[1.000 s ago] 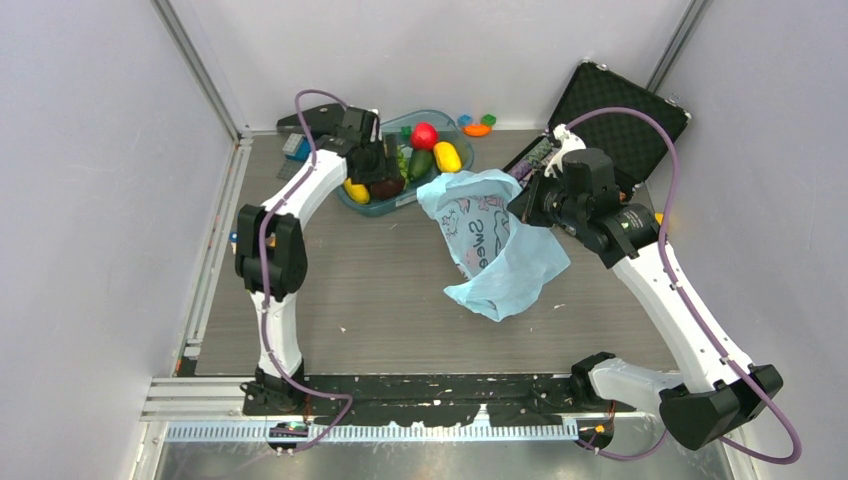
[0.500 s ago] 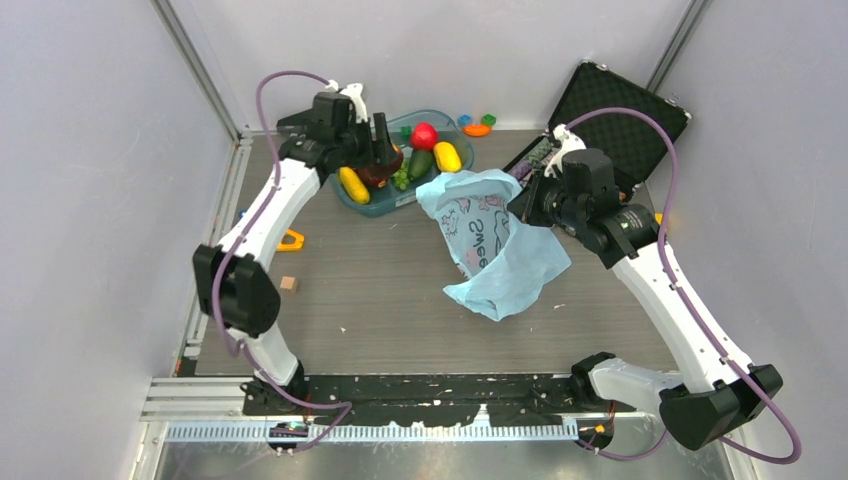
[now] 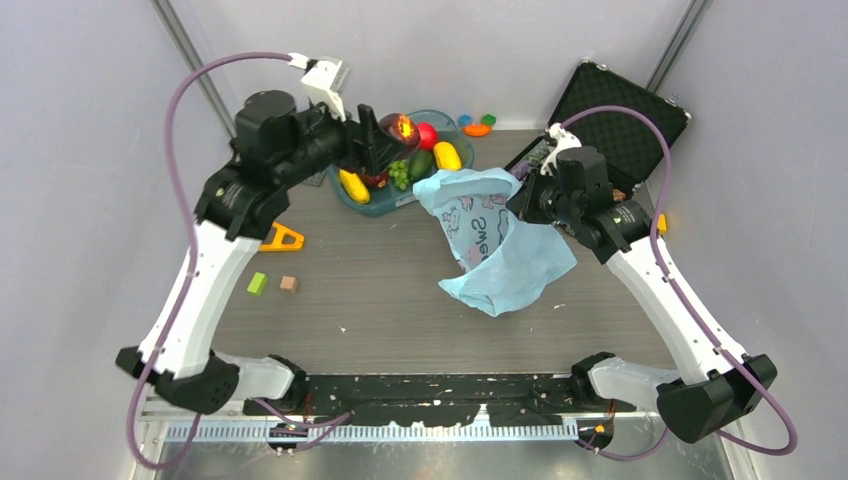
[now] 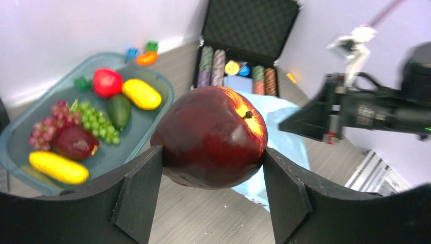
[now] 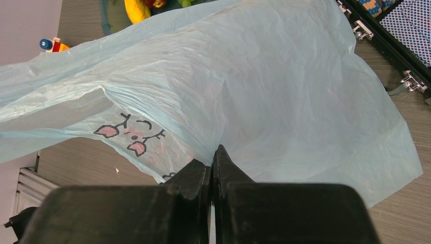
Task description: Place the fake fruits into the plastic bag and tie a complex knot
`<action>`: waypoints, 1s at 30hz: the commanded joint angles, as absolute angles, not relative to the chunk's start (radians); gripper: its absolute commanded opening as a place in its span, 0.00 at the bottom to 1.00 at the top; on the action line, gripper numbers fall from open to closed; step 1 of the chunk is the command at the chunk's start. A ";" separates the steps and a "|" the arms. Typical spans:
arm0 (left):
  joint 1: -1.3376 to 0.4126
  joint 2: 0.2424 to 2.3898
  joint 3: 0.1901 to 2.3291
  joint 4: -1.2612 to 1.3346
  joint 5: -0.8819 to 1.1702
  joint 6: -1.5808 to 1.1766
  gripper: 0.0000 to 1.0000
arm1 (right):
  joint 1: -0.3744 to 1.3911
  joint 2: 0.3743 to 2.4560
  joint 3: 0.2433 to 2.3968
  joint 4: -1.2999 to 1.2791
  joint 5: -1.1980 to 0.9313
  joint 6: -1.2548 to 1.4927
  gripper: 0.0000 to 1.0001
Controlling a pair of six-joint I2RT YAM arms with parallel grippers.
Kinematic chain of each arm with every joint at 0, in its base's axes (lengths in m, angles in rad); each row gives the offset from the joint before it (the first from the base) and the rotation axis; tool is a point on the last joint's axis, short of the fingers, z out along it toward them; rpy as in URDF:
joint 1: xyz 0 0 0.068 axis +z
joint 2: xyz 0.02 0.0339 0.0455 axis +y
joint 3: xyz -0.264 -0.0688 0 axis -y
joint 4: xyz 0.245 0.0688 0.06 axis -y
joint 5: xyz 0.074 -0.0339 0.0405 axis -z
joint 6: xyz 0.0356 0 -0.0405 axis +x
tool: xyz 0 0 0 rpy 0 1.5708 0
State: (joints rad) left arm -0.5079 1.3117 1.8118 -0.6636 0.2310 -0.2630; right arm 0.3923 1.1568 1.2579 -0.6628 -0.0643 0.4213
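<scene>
Only from the left wrist: left tool (image 4: 212,158) clamped on a dark red apple (image 4: 208,132), held in the air clear of the tub (image 4: 165,94); chip rows (image 4: 239,71) in the open case (image 4: 244,25).

Only from the right wrist: right tool (image 5: 213,157) pinched together on the plastic bag (image 5: 284,86), draped over the table (image 3: 380,290).

In the tub: purple grapes (image 4: 45,134), green grapes (image 4: 96,122), two yellow fruits (image 4: 141,94), red fruit (image 4: 106,82), dark green fruit (image 4: 119,110), dark red fruit (image 4: 75,142).

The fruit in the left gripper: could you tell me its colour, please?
Dark red apple with a yellow-orange patch around the stem, best seen from the left wrist.
</scene>
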 commanded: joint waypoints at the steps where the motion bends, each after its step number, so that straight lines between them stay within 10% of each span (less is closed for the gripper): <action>1: -0.598 1.244 1.878 -0.696 0.253 -0.219 0.46 | 0.389 1.161 1.260 -0.616 -0.052 0.402 0.05; 14: -0.931 1.364 1.820 -0.650 0.320 -0.268 0.45 | 0.389 1.172 1.273 -0.622 -0.051 0.397 0.05; 30: -0.873 1.451 1.640 -0.567 0.127 -0.224 0.45 | 0.389 1.161 1.296 -0.663 -0.166 0.367 0.05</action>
State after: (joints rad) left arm -0.8940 1.4605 1.6749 -0.6464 0.1925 -0.2310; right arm 0.3923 1.1805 1.2572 -0.6674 -0.1135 0.3897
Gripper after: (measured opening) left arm 0.694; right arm 0.068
